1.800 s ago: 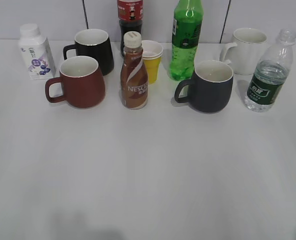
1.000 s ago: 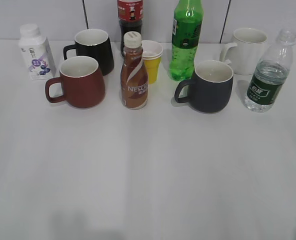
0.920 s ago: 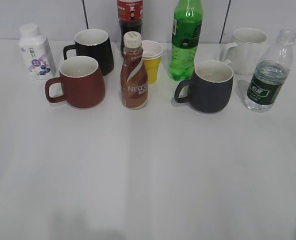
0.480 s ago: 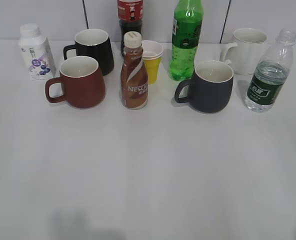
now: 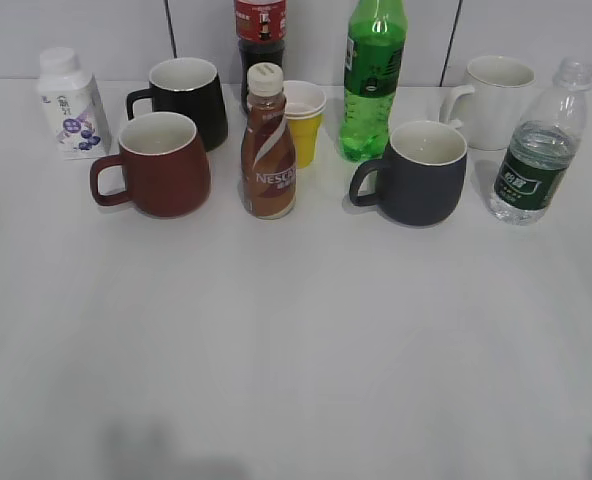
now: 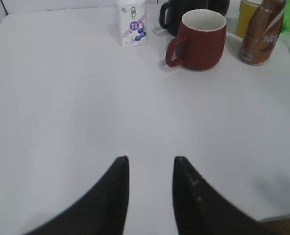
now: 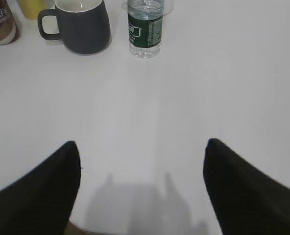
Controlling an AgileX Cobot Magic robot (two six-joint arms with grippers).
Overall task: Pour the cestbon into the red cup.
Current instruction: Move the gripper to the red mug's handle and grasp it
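Observation:
The cestbon [image 5: 538,150], a clear ribbed bottle with a dark green label, stands upright at the far right of the table; it also shows in the right wrist view [image 7: 145,27]. The red cup [image 5: 161,163] stands at the left with its handle to the left, white inside; it also shows in the left wrist view [image 6: 199,39]. My left gripper [image 6: 150,161] is open and empty, well short of the red cup. My right gripper [image 7: 142,147] is wide open and empty, well short of the cestbon. Neither gripper shows in the exterior view.
A black mug [image 5: 188,100], a brown Nescafe bottle [image 5: 268,145], a yellow paper cup [image 5: 303,120], a bright green soda bottle [image 5: 373,80], a dark blue-grey mug [image 5: 421,172], a white mug [image 5: 496,98], a white milk bottle [image 5: 69,103] and a cola bottle [image 5: 260,30] stand along the back.

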